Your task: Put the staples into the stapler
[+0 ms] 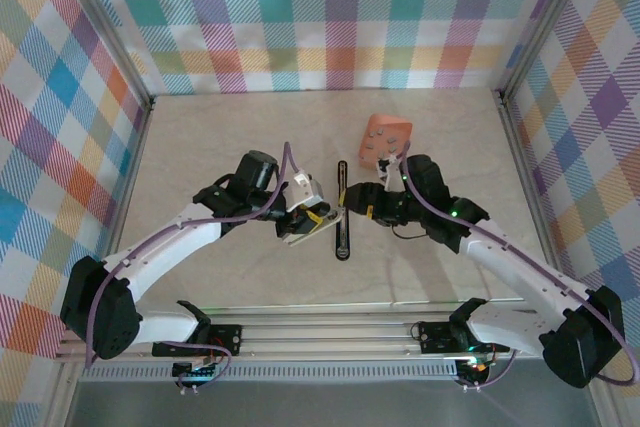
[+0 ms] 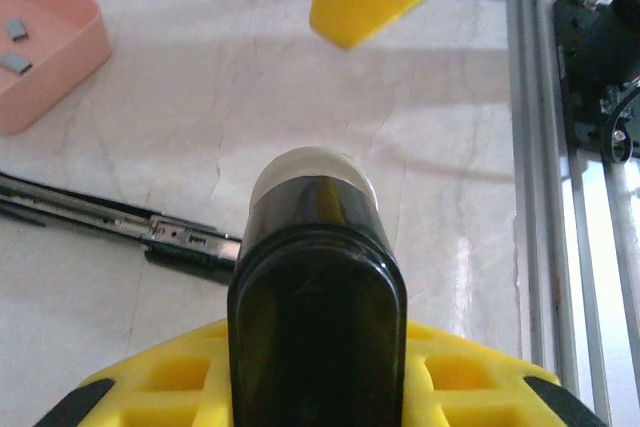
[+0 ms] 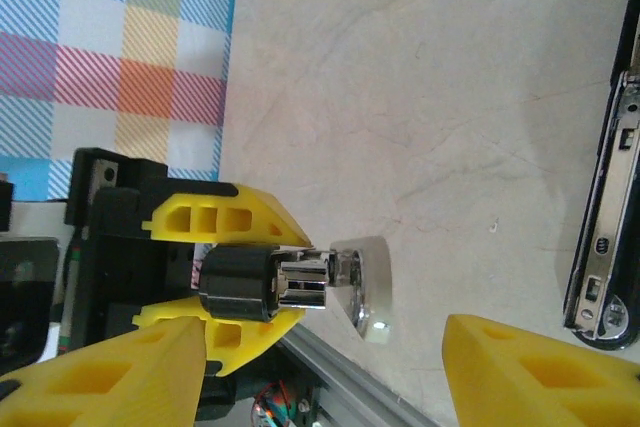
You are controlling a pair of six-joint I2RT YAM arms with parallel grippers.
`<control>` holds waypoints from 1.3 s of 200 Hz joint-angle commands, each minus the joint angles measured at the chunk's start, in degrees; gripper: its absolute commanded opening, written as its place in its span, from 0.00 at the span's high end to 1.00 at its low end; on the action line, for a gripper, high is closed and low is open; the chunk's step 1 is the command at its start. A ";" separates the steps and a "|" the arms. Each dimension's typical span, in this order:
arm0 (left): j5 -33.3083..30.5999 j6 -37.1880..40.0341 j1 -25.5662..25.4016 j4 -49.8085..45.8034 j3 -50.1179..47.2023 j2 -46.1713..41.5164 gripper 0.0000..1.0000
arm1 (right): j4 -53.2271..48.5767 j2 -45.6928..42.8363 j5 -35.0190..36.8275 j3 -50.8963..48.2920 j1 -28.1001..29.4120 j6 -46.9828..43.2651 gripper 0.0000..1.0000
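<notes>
The stapler (image 1: 342,242) lies opened out flat near the middle of the table (image 1: 230,137). It is a long, thin black bar running along the 12-to-6 line in the top view, and its metal channel faces up in the right wrist view (image 3: 605,227). The pink tray (image 1: 385,137) sits just off the stapler's far end at about 1 o'clock, and several small grey staple strips (image 2: 15,47) lie inside it. The left gripper (image 1: 318,215) reaches in from 9 o'clock and sits just beside the stapler's mid-length. Its yellow fingers (image 3: 240,222) are closed on a second stapler, with a black top (image 3: 235,282), a long pale base and a shiny metal end (image 3: 360,282) that sticks out past the fingertips. In the left wrist view this stapler (image 2: 315,287) stands in front of the opened-out one, and it cannot be told whether the two touch. The right gripper (image 1: 352,207) comes in from 3 o'clock and faces the left one across the bar. Its jaws are spread wide and hold nothing, and the metal end lies ahead of the gap between them.
</notes>
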 commanded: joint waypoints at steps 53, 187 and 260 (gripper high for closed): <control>3.21 1.34 0.27 -0.25 1.21 -0.79 1.00 | -2.78 4.72 -8.20 0.85 -2.39 -2.59 0.45; 4.97 -1.49 0.36 2.87 2.21 -2.60 1.00 | 1.12 13.02 -7.70 -2.75 -1.07 0.75 0.63; 9.35 -13.50 3.52 16.54 1.43 -6.28 1.00 | 7.19 14.65 -3.50 -12.63 -0.83 4.69 0.70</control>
